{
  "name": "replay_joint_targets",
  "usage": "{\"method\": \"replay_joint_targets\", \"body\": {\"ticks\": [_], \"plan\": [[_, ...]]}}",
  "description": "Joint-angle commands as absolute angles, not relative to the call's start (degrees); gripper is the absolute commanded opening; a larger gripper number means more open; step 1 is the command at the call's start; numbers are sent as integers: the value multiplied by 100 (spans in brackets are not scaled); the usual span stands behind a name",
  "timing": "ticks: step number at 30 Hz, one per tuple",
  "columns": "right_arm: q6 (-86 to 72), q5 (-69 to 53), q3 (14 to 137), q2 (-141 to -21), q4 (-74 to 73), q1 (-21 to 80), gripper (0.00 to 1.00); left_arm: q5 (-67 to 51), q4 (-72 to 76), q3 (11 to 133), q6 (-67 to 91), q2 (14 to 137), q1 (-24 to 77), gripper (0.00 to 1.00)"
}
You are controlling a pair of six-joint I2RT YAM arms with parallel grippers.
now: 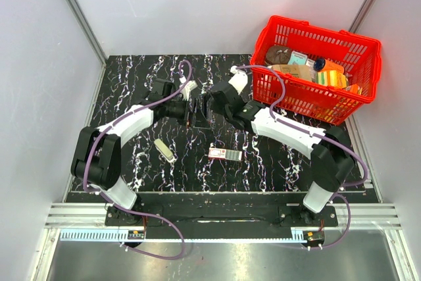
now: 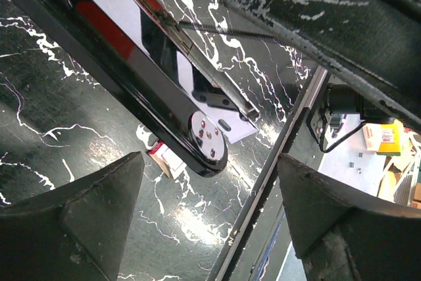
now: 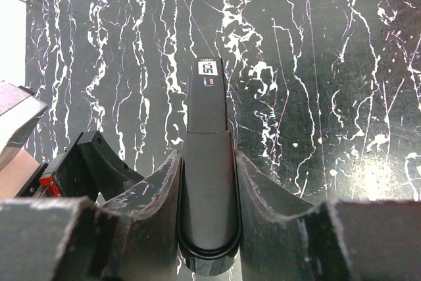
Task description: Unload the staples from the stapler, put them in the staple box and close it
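One black stapler [image 3: 206, 113] sits clamped in the right hand [image 3: 207, 166]; left hand [image 2: 210, 166] gapes wide beside it.

Bright, even light; soft shadows, sharp focus

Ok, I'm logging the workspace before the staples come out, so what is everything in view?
Stapler: one, black, held above mid-table.
Small box: one, red and white, on the table, front centre.
Pale oblong item: one, cream, on the table left of that box; cannot identify.
Basket: one, red, far right corner, holding several mixed items.
Table: one, black with white veining.
Left tool: one, black, open by the stapler's end.
Right tool: one, black, shut on the stapler.
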State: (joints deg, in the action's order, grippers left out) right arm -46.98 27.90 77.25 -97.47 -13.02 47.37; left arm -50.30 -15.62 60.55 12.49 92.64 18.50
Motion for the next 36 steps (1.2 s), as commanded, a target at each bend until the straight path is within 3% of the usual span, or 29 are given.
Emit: {"method": "replay_joint_targets", "body": {"ticks": [1, 8, 12, 15, 20, 27, 33, 36], "plan": [[-5071, 3059, 8086, -9607, -668, 4860, 0, -5089, -1230, 6196, 1213, 9246, 1819, 85], [-5177, 2962, 8209, -9536, -685, 4895, 0, -5089, -1266, 6232, 1125, 9255, 1802, 67], [-5203, 2883, 8121, -9413, -598, 4913, 0, -5150, -1300, 6240, 1046, 9220, 1784, 44], [-5247, 2760, 8095, -9378, -589, 4904, 0, -5168, -1380, 6302, 984, 9229, 1767, 34], [-5431, 2497, 7841, -9246, -545, 4939, 0, -5124, -1424, 6328, 923, 9185, 1644, 34], [-5721, 2119, 7489, -9114, -484, 5018, 0, -5089, -1450, 6337, 888, 9167, 1477, 43], [-5836, 1837, 7374, -9114, -422, 5150, 0, -5089, -1468, 6337, 712, 9132, 1450, 33], [-5932, 1679, 7304, -9123, -334, 5185, 0, -5071, -1477, 6302, 624, 9106, 1415, 23]]}}
